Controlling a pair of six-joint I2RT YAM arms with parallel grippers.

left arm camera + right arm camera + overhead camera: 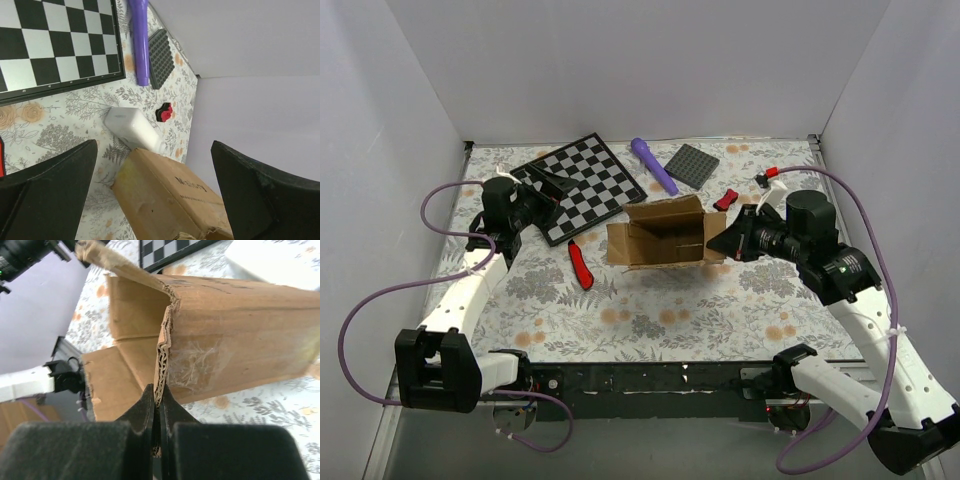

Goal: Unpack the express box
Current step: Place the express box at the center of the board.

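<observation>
We see a small brown cardboard box [665, 232] sitting near the middle of the table [720, 310], its top open and facing upward. One flap is spread out to the left and another stands at the back. The inside is in shadow, and we cannot tell what it holds. In the left wrist view, one plain side carries a small dark printed mark. On the right-hand side we see a raw corrugated edge, the outer paper beside it scuffed and fuzzy. The right pincer [156, 392] is closed tight on that edge.
</observation>
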